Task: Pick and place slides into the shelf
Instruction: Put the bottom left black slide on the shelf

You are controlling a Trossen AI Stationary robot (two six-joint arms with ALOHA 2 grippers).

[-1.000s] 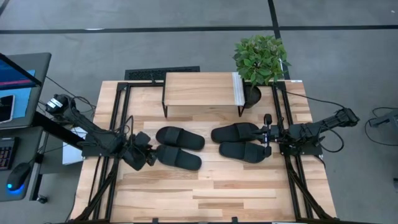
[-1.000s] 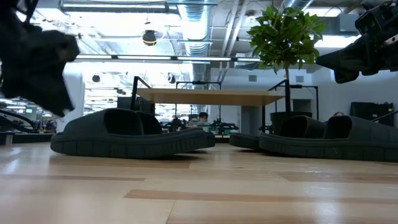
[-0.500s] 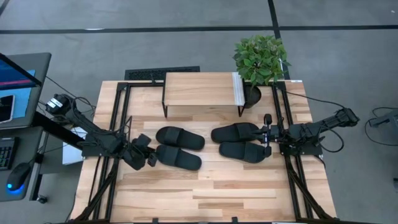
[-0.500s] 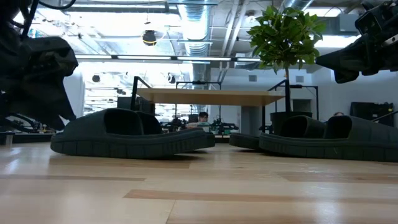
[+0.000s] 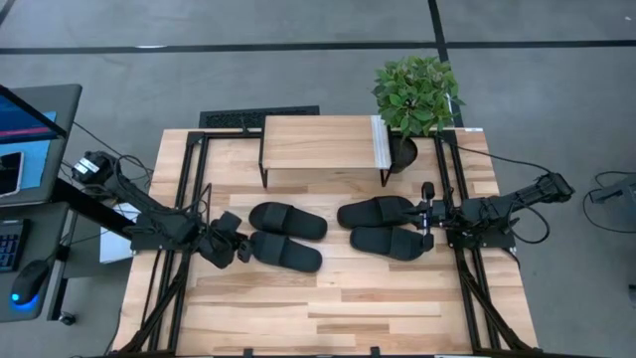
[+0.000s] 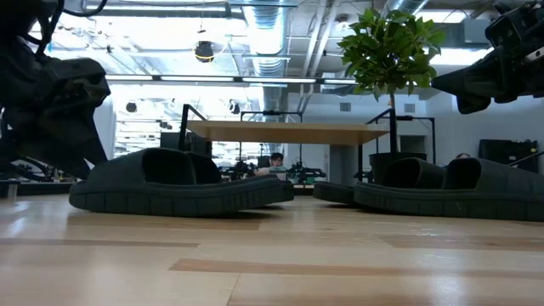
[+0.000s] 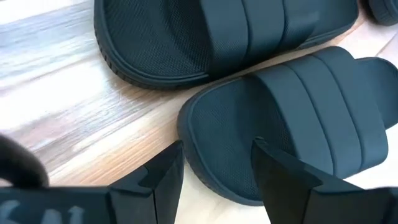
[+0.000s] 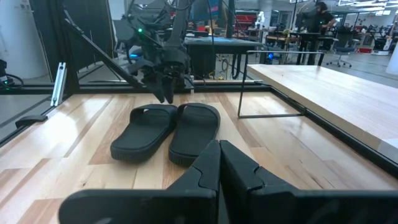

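**Left hand lower at the near-left slide; right arm idle**

Change from 1.0 s ago: in the low view the left hand (image 6: 53, 102) sits lower and further in toward the near-left slide (image 6: 180, 182). From above it has hardly shifted. Slides, shelf and right arm are unchanged.

Left hand (image 5: 231, 249): low over the worktop (image 5: 328, 308), at the toe end of the near-left slide (image 5: 285, 252). Fingers (image 7: 163, 175) spread fairly wide, one on each side of the slide's toe end; nothing gripped.

Right hand (image 5: 427, 214): raised well above the ends of the right pair, fingers (image 8: 205, 168) pressed together, empty.

Slides: all four lie flat on the worktop in two pairs, in front of the shelf (image 5: 323, 141).
- Far-left slide (image 5: 287, 220) touching the near-left one.
- Far-right slide (image 5: 376, 211) and near-right slide (image 5: 388, 242) side by side.

The shelf top is bare, with a pale strip at its right end.

Surface and room: pale wood-plank worktop in a black frame. A potted plant (image 5: 416, 96) stands by the shelf's right end. Grey floor around; a desk with a screen (image 5: 25, 114) at left. The low view shows a bright workshop behind, with ceiling ducts and a person (image 6: 276, 160) seated far off.
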